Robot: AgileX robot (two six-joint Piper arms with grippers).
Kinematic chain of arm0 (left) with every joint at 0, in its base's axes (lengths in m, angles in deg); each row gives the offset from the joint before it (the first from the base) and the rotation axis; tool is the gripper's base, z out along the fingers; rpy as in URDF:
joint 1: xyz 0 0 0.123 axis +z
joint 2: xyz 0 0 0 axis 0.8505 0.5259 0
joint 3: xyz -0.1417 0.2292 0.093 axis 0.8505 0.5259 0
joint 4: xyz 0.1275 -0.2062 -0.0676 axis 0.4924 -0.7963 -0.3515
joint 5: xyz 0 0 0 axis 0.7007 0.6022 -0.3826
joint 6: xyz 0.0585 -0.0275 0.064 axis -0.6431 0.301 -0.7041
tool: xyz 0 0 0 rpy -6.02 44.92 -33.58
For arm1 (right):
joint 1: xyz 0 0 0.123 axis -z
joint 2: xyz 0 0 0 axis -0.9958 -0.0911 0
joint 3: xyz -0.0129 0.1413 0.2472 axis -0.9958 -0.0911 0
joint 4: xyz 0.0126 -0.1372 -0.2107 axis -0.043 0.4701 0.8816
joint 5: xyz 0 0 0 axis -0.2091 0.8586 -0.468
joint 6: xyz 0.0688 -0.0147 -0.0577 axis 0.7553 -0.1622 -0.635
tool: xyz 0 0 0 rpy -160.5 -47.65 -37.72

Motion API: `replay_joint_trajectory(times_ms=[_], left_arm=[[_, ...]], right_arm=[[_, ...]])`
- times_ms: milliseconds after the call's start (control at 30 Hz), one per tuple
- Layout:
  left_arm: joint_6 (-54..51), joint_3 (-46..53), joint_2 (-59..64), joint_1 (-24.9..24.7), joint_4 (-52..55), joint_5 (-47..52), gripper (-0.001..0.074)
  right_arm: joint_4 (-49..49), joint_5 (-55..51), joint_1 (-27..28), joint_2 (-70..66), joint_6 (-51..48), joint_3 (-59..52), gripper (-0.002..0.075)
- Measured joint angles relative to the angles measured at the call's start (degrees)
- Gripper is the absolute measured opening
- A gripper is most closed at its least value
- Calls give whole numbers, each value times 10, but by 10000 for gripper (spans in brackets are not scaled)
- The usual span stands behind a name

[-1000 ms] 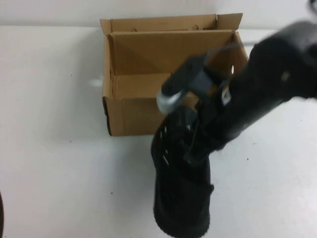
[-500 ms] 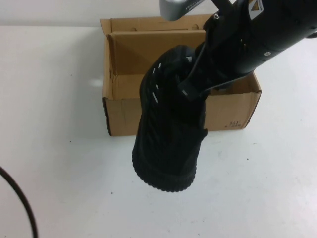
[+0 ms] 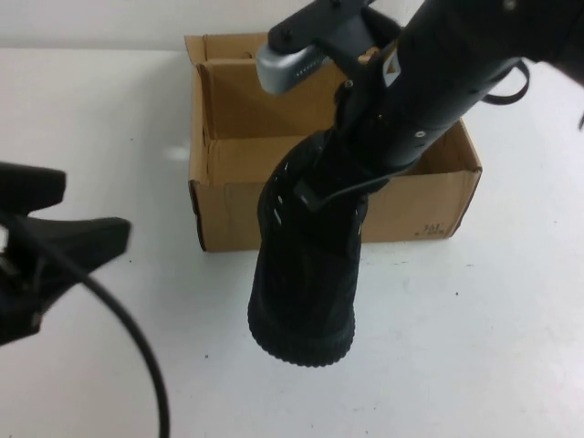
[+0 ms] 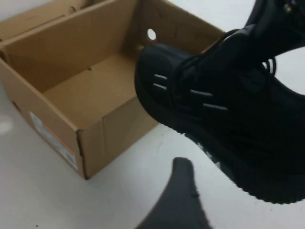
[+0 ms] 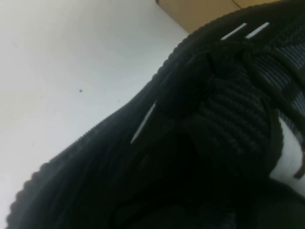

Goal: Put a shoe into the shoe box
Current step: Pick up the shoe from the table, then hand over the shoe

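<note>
I can read nothing: dark print on the shoe box (image 3: pixel 436 229), lower right corner, is too small.

White table (image 3: pixel 109 119), pale wall (image 3: pixel 91 18) behind.

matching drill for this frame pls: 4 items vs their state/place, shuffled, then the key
1. shoe
2. shoe box
3. left gripper
4. right gripper

A. open, at the table's left edge, holding nothing
B. hanging in the air in front of the box
C. open-topped on the table, nothing inside
D. shut on the shoe, above the box's front wall

Pairs: 1-B, 2-C, 3-A, 4-D
</note>
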Motion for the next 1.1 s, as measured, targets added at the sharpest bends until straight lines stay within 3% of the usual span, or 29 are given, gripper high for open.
replay_joint_trajectory(times_ms=[100, 200, 567, 833, 1100], left_arm=[[-13, -24, 35, 0, -9, 30, 593], [-32, -37, 60, 0, -25, 36, 631], [-130, -46, 75, -13, -110, 40, 644], [-137, -46, 79, -86, -7, -83, 644], [-122, -47, 132, -181, 22, -118, 644]], right_arm=[[5, 0, 0, -17, 29, 15, 4], [8, 1, 0, -30, 42, 37, 4], [94, -9, 0, -67, 44, 128, 4], [98, -13, 0, -73, 47, 145, 4], [98, -14, 7, -75, 102, 147, 4]])
